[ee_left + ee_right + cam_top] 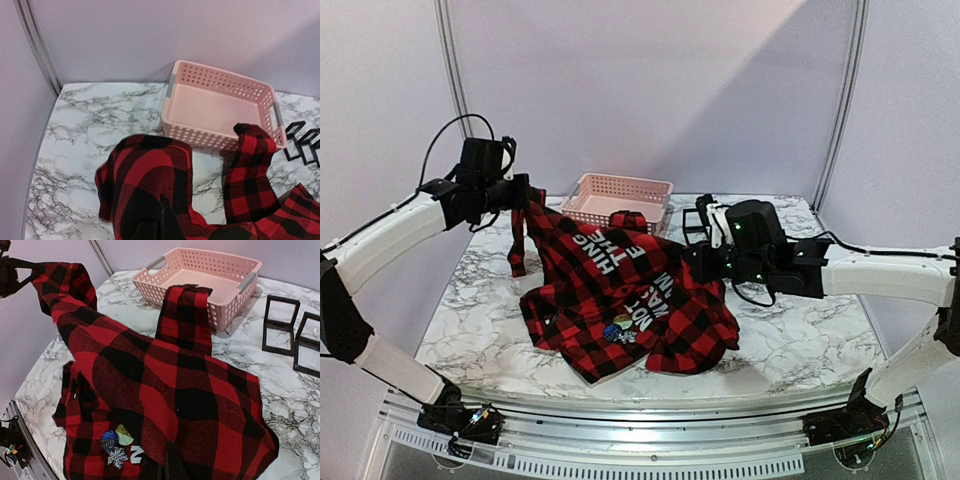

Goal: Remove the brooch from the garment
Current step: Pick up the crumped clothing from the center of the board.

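Observation:
The red-and-black plaid garment point(620, 290) hangs stretched between my two grippers, its lower part heaped on the marble table point(790, 330). White lettering point(620, 255) shows on it. A silver snowflake brooch point(117, 457) is pinned to the lower front, beside a blue badge point(109, 440) and a pale green one point(124, 435); in the top view the cluster point(620, 328) sits near the front edge of the heap. My left gripper point(525, 192) point(162, 220) is shut on a raised fold at the back left. My right gripper point(702, 262) point(167, 462) is shut on the cloth at the right.
A pink perforated basket point(618, 200) point(220, 107) point(200, 275) stands at the back of the table; a sleeve point(185, 315) drapes over its near wall. Black open frames point(280, 325) point(302, 145) stand to the basket's right. Grey walls close in the back and sides.

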